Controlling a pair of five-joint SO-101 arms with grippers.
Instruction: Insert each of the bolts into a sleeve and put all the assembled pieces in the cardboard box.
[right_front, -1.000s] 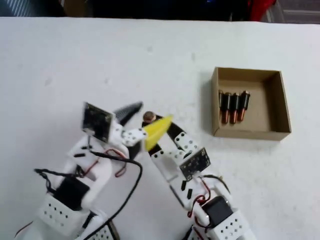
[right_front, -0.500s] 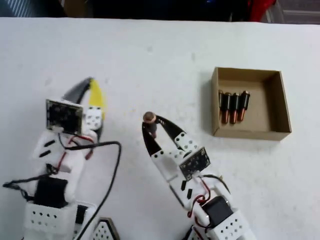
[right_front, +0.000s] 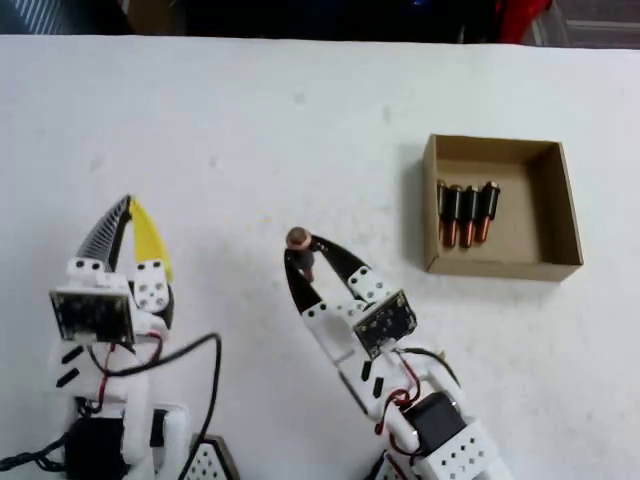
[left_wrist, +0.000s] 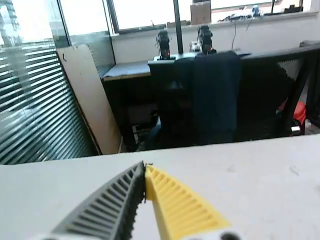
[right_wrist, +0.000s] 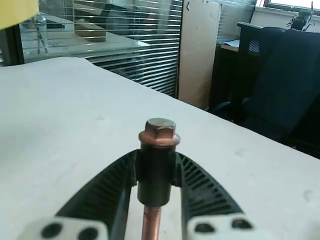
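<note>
The right gripper (right_front: 305, 255) is over the middle of the white bench (right_front: 300, 110), left of the cardboard box (right_front: 500, 268) and well apart from it. Its black fingers (right_wrist: 100, 195) clamp a dark sleeve (right_wrist: 155, 175) from both sides. A copper bolt (right_wrist: 159, 131) runs through that sleeve, with the hexagonal head out of one end and the bare shank out of the other. From the high view the head faces up toward the camera.

The left gripper (right_front: 128, 205) is over the near left part of the bench, well apart from the right one. Its fingers (one grey (left_wrist: 112, 205), one yellow (left_wrist: 180, 205)) meet at the tips with nothing between them.

In the box, four assembled pieces (right_front: 466, 213) lie side by side in a row near its left wall, dark at one end and copper at the other. The rest of the box floor is bare cardboard.
</note>
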